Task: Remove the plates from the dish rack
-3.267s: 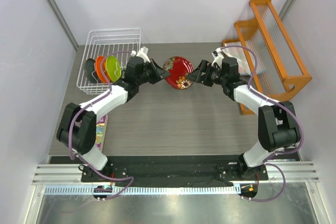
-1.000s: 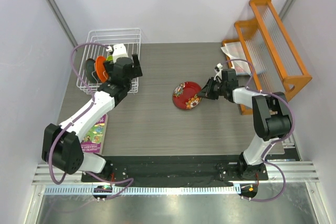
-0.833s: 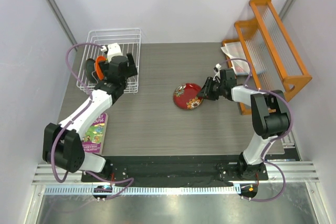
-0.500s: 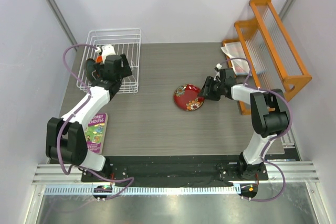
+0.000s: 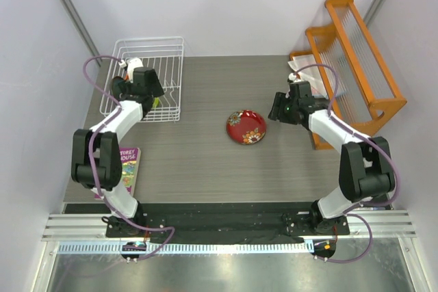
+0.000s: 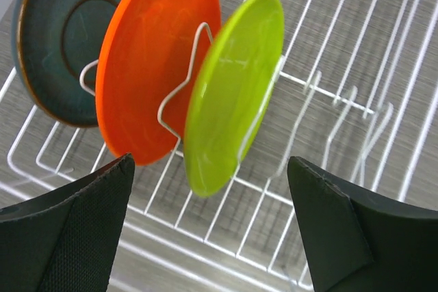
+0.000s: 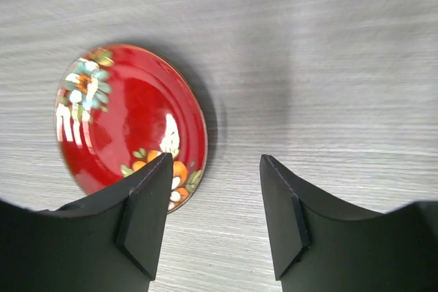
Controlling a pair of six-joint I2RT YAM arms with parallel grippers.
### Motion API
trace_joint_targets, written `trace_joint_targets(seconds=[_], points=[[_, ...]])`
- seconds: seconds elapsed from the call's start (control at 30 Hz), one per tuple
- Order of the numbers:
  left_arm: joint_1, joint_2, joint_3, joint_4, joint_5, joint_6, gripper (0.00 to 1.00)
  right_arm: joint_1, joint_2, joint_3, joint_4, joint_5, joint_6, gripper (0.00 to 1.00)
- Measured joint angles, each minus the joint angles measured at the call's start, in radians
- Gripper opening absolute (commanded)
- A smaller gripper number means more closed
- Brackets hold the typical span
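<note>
Left pincer (image 6: 211, 169) is hovering over the white dish rack (image 5: 149, 40) with its fingers spread wide, and it is pinching nothing. Through its wrist camera I am seeing three plates standing on edge in the wire slots. From left to right in that view they are the dark teal plate (image 6: 55, 39), the orange plate (image 6: 147, 66) just beside it, and the lime green plate (image 6: 233, 94), which is lining up with the gap between the fingers. Further right, the dark red plate (image 5: 246, 127) is lying flat, flower pattern up, near the middle of the worktop (image 5: 205, 162), well apart from the rack. I am seeing the right pincer (image 7: 213, 162) hanging just beside that plate's right edge, spread apart and not touching it.
</note>
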Motion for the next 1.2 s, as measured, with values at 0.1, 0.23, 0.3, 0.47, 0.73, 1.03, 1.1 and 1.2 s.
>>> trace_joint_targets(seconds=[0.1, 0.23, 0.3, 0.47, 0.73, 1.03, 1.1, 1.2], points=[[0.026, 0.063, 0.039, 0.009, 0.025, -0.003, 0.77, 0.002, -0.055, 0.017, -0.013, 0.025, -0.011, 0.6], [0.043, 0.126, 0.093, 0.022, 0.059, -0.019, 0.46, 0.002, -0.076, 0.024, -0.019, 0.043, -0.018, 0.6], [0.048, 0.15, 0.12, 0.021, 0.072, -0.022, 0.34, 0.002, -0.076, 0.024, -0.028, 0.05, -0.02, 0.6], [0.051, 0.166, 0.146, 0.017, 0.077, -0.014, 0.1, 0.002, -0.072, 0.024, -0.039, 0.056, -0.023, 0.6], [0.058, 0.157, 0.149, -0.002, 0.089, 0.013, 0.0, 0.002, -0.072, 0.023, -0.048, 0.058, -0.024, 0.6], [0.057, 0.024, 0.148, -0.056, 0.067, 0.039, 0.0, 0.002, -0.072, 0.014, -0.053, 0.072, -0.029, 0.68], [0.057, -0.02, 0.147, -0.068, 0.061, 0.042, 0.0, 0.002, -0.072, 0.008, -0.055, 0.079, -0.031, 0.69], [0.057, -0.09, 0.136, -0.079, 0.066, 0.039, 0.0, 0.002, -0.077, -0.001, -0.063, 0.083, -0.031, 0.69]])
